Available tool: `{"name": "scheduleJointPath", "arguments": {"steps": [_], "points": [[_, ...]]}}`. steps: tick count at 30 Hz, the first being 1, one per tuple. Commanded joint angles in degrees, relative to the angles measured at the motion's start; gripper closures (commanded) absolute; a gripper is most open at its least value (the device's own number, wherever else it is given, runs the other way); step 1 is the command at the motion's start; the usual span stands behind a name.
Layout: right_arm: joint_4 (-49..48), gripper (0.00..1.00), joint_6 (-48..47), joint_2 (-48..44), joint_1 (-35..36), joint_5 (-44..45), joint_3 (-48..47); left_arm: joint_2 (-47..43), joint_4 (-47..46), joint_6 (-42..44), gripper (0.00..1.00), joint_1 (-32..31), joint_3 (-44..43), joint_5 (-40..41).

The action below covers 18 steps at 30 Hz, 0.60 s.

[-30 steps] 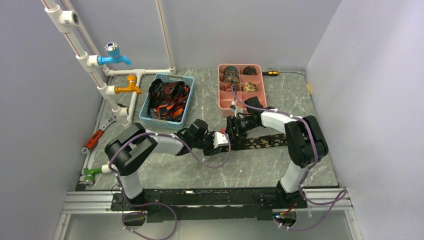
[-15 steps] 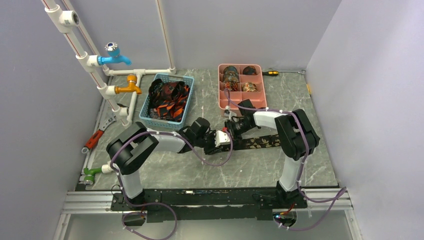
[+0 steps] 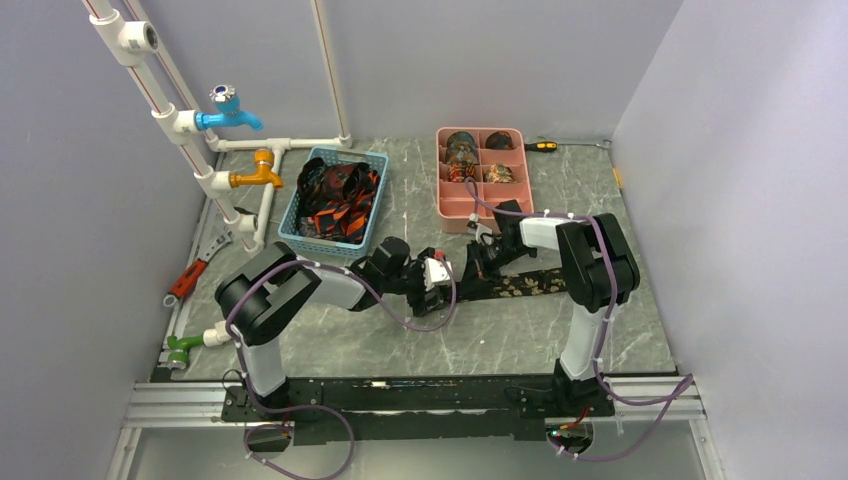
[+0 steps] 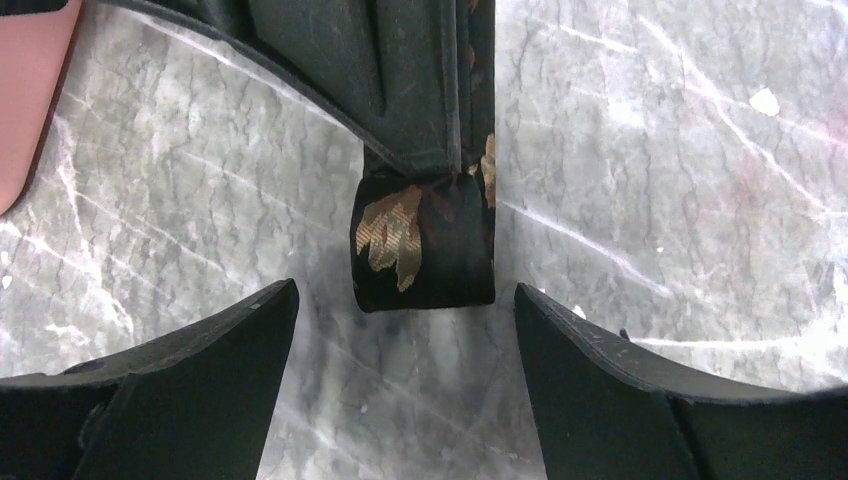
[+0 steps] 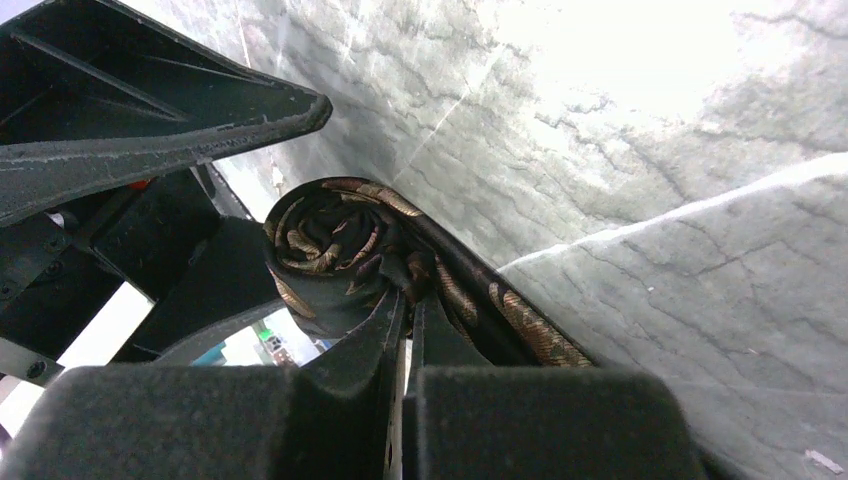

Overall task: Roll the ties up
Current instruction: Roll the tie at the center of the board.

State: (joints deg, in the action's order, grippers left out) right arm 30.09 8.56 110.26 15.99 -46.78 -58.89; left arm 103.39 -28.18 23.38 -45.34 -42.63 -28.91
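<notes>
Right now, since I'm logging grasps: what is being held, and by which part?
The right gripper pinches the tie at its rolled end; the left gripper, jaws open, holds nothing.

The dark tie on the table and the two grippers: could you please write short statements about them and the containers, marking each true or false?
1. The left gripper is open, with the rolled end of the dark gold-patterned fabric tie between its fingers. True.
2. The right gripper is open and clear of the tie. False: it is shut on the tie, beside the roll.
3. The blue plastic basket holds loose ties. True.
4. The pink compartment tray holds nothing. False: rolled ties sit in its far compartments.
5. The tie is rolled completely. False: a long part lies flat on the grey marble table.
</notes>
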Motion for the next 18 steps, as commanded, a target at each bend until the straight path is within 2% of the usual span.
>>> {"name": "scheduleJointPath", "arguments": {"steps": [1, 5, 7, 9, 11, 12, 14, 18], "points": [[1.7, 1.0, -3.4, 3.2, -0.4, 14.1, 0.6, 4.1, -4.0, -1.9, 0.15, -0.8, 0.2, -0.2], [1.1, 1.0, -2.9, 3.5, -0.4, 13.4, 0.5, 7.1, -6.4, -3.6, 0.16, -2.0, -2.8, 0.1], [0.9, 1.0, -3.0, 3.6, -0.4, 12.9, 0.4, 8.5, -6.6, -4.5, 0.2, -2.7, -4.4, 0.2], [0.7, 1.0, -3.3, 3.1, -0.4, 11.9, 0.6, 9.7, -5.0, -4.6, 0.34, -3.1, -6.1, -0.3], [0.7, 1.0, -3.4, 1.8, -0.4, 9.6, 0.9, 9.7, -2.8, -3.9, 0.55, -3.2, -6.4, 0.1], [0.8, 1.0, -3.4, 0.7, -0.4, 8.7, 1.0, 9.2, -1.0, -3.2, 0.61, -3.2, -6.2, 0.1], [1.2, 0.88, -3.4, -3.4, -0.4, 7.0, 1.5, 7.5, 3.3, -0.9, 0.67, -3.1, -4.4, -0.1], [2.8, 0.64, -3.1, -9.9, -0.3, 5.3, 2.5, 3.7, 7.9, 3.8, 0.68, -2.9, -0.1, -0.6]]}}
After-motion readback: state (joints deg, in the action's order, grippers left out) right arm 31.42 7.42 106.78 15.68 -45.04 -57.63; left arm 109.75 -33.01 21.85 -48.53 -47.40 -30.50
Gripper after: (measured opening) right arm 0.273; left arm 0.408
